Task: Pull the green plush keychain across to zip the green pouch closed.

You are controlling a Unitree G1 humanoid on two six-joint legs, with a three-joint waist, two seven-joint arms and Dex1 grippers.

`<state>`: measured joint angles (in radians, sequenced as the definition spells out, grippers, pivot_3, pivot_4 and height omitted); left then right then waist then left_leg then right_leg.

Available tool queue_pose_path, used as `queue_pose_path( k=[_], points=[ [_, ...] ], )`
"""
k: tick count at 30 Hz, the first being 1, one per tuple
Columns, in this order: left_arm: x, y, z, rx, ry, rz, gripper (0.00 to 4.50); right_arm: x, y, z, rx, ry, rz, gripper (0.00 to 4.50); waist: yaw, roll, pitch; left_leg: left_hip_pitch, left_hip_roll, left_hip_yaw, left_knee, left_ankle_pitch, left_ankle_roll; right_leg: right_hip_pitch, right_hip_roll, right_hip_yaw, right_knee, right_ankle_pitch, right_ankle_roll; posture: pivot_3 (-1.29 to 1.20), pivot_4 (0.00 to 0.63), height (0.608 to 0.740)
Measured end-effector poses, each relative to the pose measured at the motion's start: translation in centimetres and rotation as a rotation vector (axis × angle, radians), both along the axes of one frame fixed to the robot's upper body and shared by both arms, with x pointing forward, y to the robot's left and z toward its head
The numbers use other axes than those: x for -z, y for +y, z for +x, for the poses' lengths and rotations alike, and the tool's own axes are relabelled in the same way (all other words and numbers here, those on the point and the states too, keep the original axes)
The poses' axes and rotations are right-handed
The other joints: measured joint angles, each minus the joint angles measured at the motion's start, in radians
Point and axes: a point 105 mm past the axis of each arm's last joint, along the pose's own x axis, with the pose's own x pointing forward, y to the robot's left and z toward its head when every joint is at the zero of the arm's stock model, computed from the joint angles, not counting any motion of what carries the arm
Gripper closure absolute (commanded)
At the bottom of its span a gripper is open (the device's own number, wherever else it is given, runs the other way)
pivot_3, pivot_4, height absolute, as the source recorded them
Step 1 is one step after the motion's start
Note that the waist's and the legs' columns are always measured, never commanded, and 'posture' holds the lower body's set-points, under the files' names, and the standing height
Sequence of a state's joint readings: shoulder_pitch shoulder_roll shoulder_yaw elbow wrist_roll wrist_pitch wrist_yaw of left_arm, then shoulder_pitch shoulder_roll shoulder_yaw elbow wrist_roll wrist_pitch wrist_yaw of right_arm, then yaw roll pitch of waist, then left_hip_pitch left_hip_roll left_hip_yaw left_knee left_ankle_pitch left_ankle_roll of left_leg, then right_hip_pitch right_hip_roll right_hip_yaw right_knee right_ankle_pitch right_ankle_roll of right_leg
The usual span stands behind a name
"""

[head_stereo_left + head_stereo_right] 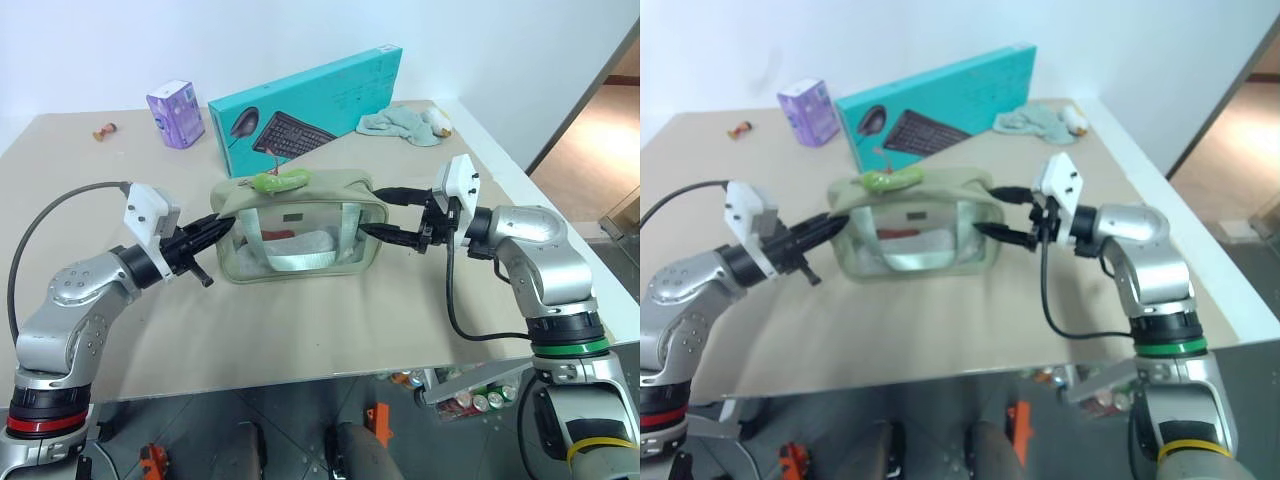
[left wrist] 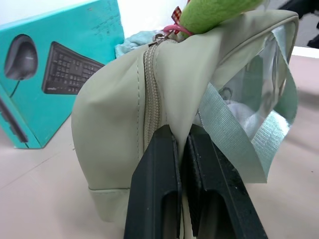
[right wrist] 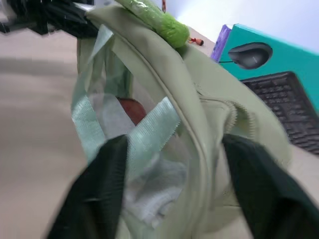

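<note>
You had bright, even light on the table [image 1: 300, 340], with soft shadows beneath the green pouch [image 1: 300, 235]. Daylight washed the floor toward two o'clock. Your right wrist view was motion-blurred; the right eye view looked softer.

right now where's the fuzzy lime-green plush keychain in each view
Left eye: fuzzy lime-green plush keychain on the pouch top, toward its left end.
Right eye: same spot.
Left wrist: top edge, above the zipper.
Right wrist: top centre.
Shared landmark: teal cardboard keyboard box behind.
</note>
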<state>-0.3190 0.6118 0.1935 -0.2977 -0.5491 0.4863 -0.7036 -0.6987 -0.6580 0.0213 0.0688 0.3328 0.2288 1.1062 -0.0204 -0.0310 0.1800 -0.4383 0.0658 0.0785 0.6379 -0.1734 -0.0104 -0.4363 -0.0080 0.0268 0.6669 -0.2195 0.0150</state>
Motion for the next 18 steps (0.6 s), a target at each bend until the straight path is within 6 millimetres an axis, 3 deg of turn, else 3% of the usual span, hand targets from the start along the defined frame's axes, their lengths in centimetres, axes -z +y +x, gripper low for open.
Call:
queue_pose_path(
  k=[2, 4, 7, 9, 13, 18],
  points=[
    [0.0, 0.0, 0.0, 0.000, 0.000, 0.000, 4.50, -0.4, 0.0, 0.0, -0.001, -0.014, -0.009, 0.22, 0.000, 0.000, 0.000, 0.000, 0.000, 0.000, 0.000, 0.000, 0.000, 0.000, 0.000, 0.000, 0.000, 0.000, 0.000, 0.00, 0.150, 0.740],
    [0.0, -0.1, 0.0, 0.001, -0.002, 0.000, 4.50, -2.0, 0.5, -0.2, -0.020, -0.059, -0.016, 0.22, 0.000, 0.000, 0.000, 0.000, 0.000, 0.000, 0.000, 0.000, 0.000, 0.000, 0.000, 0.000, 0.000, 0.000, 0.000, 0.00, 0.150, 0.740],
    [0.1, -0.5, 0.0, 0.008, 0.000, -0.003, 4.50, -5.5, 3.4, -1.9, -0.113, -0.175, 0.016, 0.22, -0.002, 0.000, 0.000, 0.000, 0.001, -0.001, 0.000, 0.000, 0.000, 0.000, 0.001, 0.000, 0.000, 0.000, 0.000, 0.00, 0.150, 0.740],
    [0.2, -0.9, -0.1, 0.015, 0.002, -0.001, 4.50, -6.5, 5.0, -2.8, -0.161, -0.209, 0.036, 0.22, 0.000, -0.002, -0.001, 0.000, 0.001, -0.002, -0.001, 0.000, 0.000, 0.000, 0.001, -0.001, 0.000, 0.000, -0.001, 0.00, 0.150, 0.740],
    [0.2, -1.4, -0.2, 0.029, -0.002, -0.002, 4.50, -5.2, 9.5, -3.2, -0.242, -0.115, 0.108, 0.22, 0.001, -0.002, -0.001, 0.000, 0.001, -0.001, 0.000, 0.000, 0.000, 0.000, 0.000, -0.001, 0.000, 0.000, -0.001, 0.00, 0.150, 0.740],
    [0.2, -1.5, -0.2, 0.027, -0.002, -0.008, 4.50, -5.0, 10.2, -1.7, -0.193, -0.107, 0.105, 0.22, 0.002, -0.002, -0.001, -0.001, -0.001, 0.002, 0.001, 0.001, -0.001, 0.000, -0.003, -0.001, -0.001, 0.001, 0.001, 0.00, 0.150, 0.740]
  ],
)
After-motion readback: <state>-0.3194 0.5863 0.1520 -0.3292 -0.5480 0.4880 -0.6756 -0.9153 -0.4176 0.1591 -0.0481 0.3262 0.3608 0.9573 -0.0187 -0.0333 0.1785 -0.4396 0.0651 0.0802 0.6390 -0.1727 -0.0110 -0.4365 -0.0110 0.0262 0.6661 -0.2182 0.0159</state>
